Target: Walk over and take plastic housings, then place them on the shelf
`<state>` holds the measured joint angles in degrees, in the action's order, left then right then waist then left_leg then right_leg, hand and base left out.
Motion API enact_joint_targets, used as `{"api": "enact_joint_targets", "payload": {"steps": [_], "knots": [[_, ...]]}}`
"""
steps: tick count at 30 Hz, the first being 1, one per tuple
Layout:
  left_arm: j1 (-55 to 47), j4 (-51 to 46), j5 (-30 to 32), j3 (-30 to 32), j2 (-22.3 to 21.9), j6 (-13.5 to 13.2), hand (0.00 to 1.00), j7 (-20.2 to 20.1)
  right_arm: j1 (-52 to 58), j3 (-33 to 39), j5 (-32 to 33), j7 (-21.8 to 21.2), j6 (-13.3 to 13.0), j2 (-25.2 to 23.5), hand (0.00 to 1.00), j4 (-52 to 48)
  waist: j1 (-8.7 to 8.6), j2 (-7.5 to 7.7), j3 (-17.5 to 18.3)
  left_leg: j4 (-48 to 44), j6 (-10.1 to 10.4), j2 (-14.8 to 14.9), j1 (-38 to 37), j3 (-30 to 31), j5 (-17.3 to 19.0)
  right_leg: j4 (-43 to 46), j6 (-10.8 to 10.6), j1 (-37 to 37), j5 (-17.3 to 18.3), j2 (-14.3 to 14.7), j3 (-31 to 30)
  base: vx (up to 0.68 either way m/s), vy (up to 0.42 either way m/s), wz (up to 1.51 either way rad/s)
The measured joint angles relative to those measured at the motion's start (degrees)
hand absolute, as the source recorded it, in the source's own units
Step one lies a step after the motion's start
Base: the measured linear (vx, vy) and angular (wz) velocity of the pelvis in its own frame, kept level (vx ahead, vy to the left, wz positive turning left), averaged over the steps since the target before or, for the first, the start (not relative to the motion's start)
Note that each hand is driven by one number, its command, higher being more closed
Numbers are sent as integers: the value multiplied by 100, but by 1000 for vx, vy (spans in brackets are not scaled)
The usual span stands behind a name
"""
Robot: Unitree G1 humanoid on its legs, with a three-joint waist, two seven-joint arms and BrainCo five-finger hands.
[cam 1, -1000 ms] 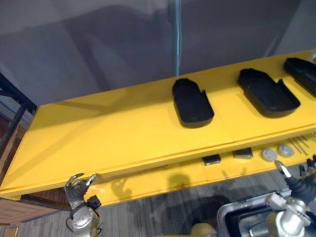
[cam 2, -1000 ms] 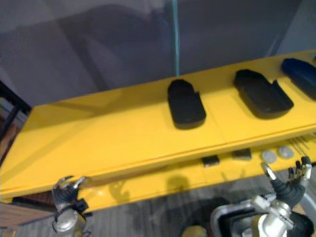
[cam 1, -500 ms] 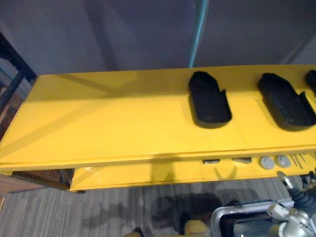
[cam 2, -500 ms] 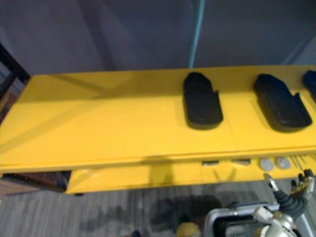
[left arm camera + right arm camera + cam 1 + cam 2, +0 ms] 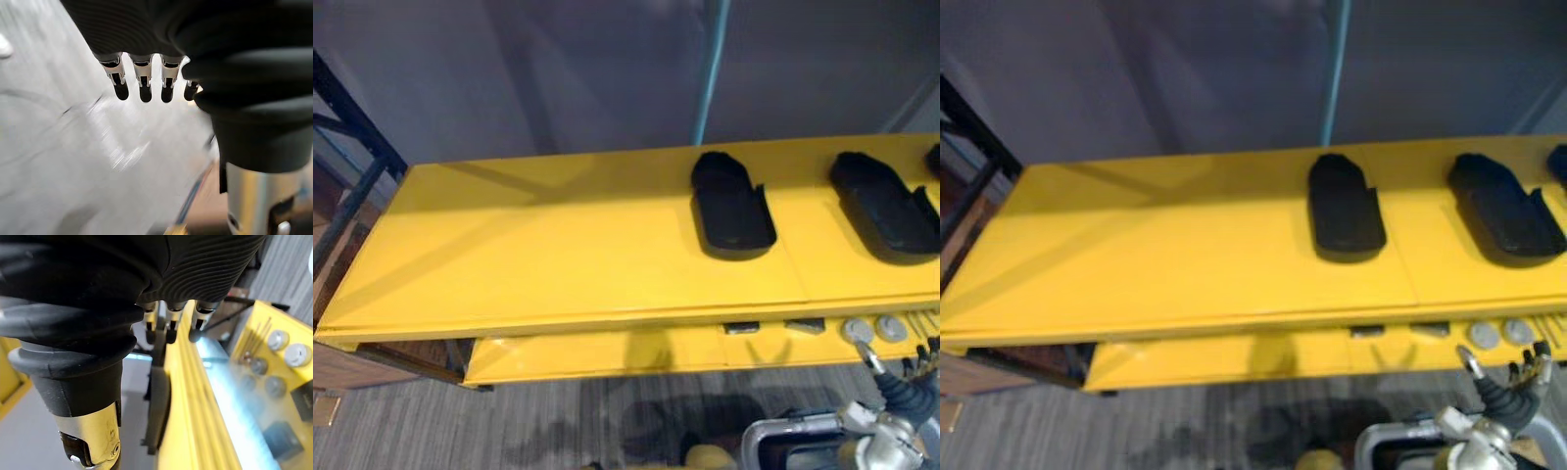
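Three black plastic housings lie on the top of the yellow shelf (image 5: 529,255): one near the middle (image 5: 732,206), a second further right (image 5: 886,204), and a third cut off at the right edge (image 5: 934,157). My right hand (image 5: 901,387) hangs low at the bottom right, below the shelf's front edge, its fingers (image 5: 168,328) relaxed and holding nothing. My left hand (image 5: 142,83) shows in the left wrist view with straight fingers over blurred grey floor, holding nothing. Both hands are well clear of the housings.
On the lower yellow shelf lie two grey discs (image 5: 858,330), small dark blocks (image 5: 741,328) and thin rods (image 5: 257,335). A grey bin (image 5: 783,441) stands at the bottom right. A black rack (image 5: 352,186) stands left of the shelf. Grey carpet covers the floor.
The camera has swung, so the shelf now looks level and sits further right. My left hand has dropped out of the eye views. The right hand keeps its place at the lower right.
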<state>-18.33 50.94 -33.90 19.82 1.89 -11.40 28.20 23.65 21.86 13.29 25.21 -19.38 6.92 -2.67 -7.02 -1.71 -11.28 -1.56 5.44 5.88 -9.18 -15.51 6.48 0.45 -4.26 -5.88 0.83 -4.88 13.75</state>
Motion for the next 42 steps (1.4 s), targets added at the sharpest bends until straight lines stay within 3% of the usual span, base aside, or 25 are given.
{"api": "enact_joint_targets", "payload": {"steps": [5,7,11,13,17,22,25,27,28,29,31,32,33,34,36,38,42], "knots": [[-11,315,-202,-515,92,382,0,-1244,-54,84,-89,-16,-2,0,0,2,-9,-4,41,27,2,12,-77,-256,2,15,16,96,-40,38,-272,-31,2,-25],[40,453,-153,-569,212,412,0,-1489,-86,179,-201,-1,14,2,0,72,-55,-41,71,42,3,21,-75,-318,4,6,28,137,-60,55,-322,-7,-3,-19],[45,571,373,-725,451,496,0,-1805,-180,421,-247,236,69,8,0,113,-184,-73,90,51,52,99,-95,-643,35,5,67,291,-132,167,-620,4,-18,-39],[53,654,971,-755,472,622,0,-1931,-156,629,-225,258,72,6,0,113,-312,-106,110,47,123,169,-226,-1020,85,21,110,396,-181,285,-941,36,-15,-75],[251,695,1429,-995,492,660,0,-2083,244,947,-164,258,-24,-41,0,118,-593,-92,120,4,207,265,-438,-1531,171,42,132,419,-203,446,-1357,-10,-28,-69],[797,670,1421,-1411,608,653,0,-2220,915,1251,69,-52,-569,-469,0,302,-978,-74,130,-20,229,286,-489,-1868,200,132,144,573,-216,518,-1614,-46,-24,-33],[918,650,1351,-1457,627,626,0,-2185,980,1203,178,-499,-847,-632,0,373,-943,-51,123,-359,169,294,-420,-1912,305,235,154,794,-185,575,-1927,-77,-18,-47],[838,650,1115,-1474,661,590,0,-2101,784,877,166,-775,-1056,-552,0,338,-817,150,57,-1453,-255,331,73,-1145,506,440,208,1025,-145,595,-2291,-82,-45,-99],[745,623,876,-1557,629,554,0,-2026,601,608,159,-927,-1179,-309,0,306,-645,156,21,-2207,-612,280,583,-299,803,505,258,1198,-175,610,-2657,-88,23,-149],[579,561,635,-1611,553,506,0,-1984,306,395,170,-1048,-1183,49,0,306,-507,73,-60,-2455,-655,122,831,473,1118,508,359,1348,-245,725,-2921,-108,94,-161],[368,525,457,-1610,452,403,0,-1915,-155,226,177,-1173,-1175,547,0,272,-264,-143,-197,-2336,-559,85,908,995,1324,513,252,1550,-460,891,-2999,-163,180,-135],[328,527,453,-1611,437,382,0,-1885,-264,211,183,-1179,-1165,636,0,224,-259,-194,-193,-2188,-479,81,908,1035,1443,500,183,1621,-519,895,-3006,-185,214,-57],[393,532,452,-1602,460,346,0,-1822,-490,209,212,-1156,-1150,679,0,48,-281,-163,-315,-1899,-282,9,905,998,1486,490,49,1742,-625,800,-2977,-177,178,4],[435,529,450,-1595,511,328,0,-1797,-644,194,232,-1142,-1094,693,0,-87,-305,-29,-463,-1784,-341,-179,921,962,1365,465,-34,1788,-684,611,-2999,-112,99,16],[429,582,448,-1598,523,326,0,-1805,-840,135,284,-1140,-973,787,0,-231,-281,68,-613,-1770,-367,-284,927,947,1333,426,-76,1779,-712,472,-2955,-104,95,5],[392,645,413,-1600,523,303,0,-1846,-905,131,401,-1166,-894,801,0,-288,-231,72,-618,-1692,-373,-339,916,981,1297,388,-103,1769,-731,398,-2905,-20,106,12],[408,503,219,-1589,487,13,0,-2002,-1225,-149,684,-1434,-892,889,0,-335,-118,-71,-707,-1549,-347,-342,933,1102,1216,273,-186,1774,-792,328,-2781,81,47,13]]}}
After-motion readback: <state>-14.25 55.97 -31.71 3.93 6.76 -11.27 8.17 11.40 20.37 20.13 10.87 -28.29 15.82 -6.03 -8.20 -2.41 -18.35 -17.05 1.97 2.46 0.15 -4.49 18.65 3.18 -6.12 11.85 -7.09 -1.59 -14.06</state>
